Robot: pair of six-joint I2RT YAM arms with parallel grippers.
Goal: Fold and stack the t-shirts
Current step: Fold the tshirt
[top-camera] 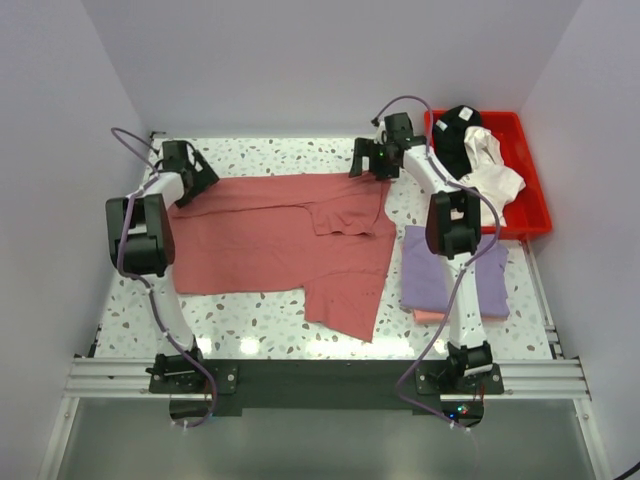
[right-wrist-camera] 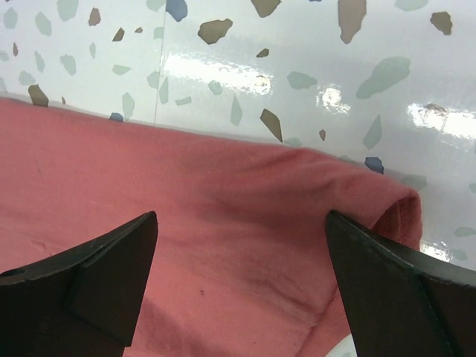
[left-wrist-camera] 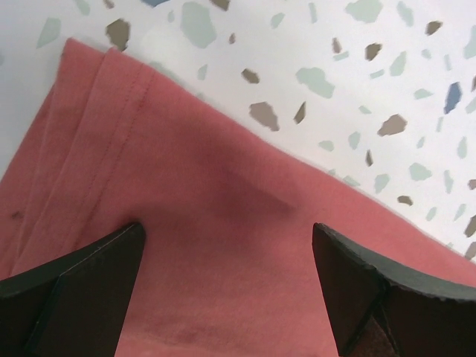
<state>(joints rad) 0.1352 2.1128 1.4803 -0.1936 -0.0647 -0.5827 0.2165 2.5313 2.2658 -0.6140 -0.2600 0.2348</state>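
Note:
A dusty red t-shirt [top-camera: 290, 240] lies spread across the middle of the table, one part folded over near its far right. My left gripper [top-camera: 200, 180] stands open over the shirt's far left corner; in the left wrist view the red cloth [left-wrist-camera: 223, 193] lies below and between the spread jaws of that gripper [left-wrist-camera: 227, 230]. My right gripper [top-camera: 368, 160] is open over the far right corner, its jaws [right-wrist-camera: 242, 216] straddling the cloth's rolled edge [right-wrist-camera: 387, 201]. A folded lavender t-shirt [top-camera: 440, 270] rests on a pale pink one [top-camera: 428, 316] at the right. Neither gripper holds anything.
A red plastic tray [top-camera: 530, 190] at the back right holds a black t-shirt [top-camera: 458, 135] and a white one [top-camera: 492, 170]. The right arm's link [top-camera: 455, 225] reaches over the lavender stack. White walls close the table on the left, back and right.

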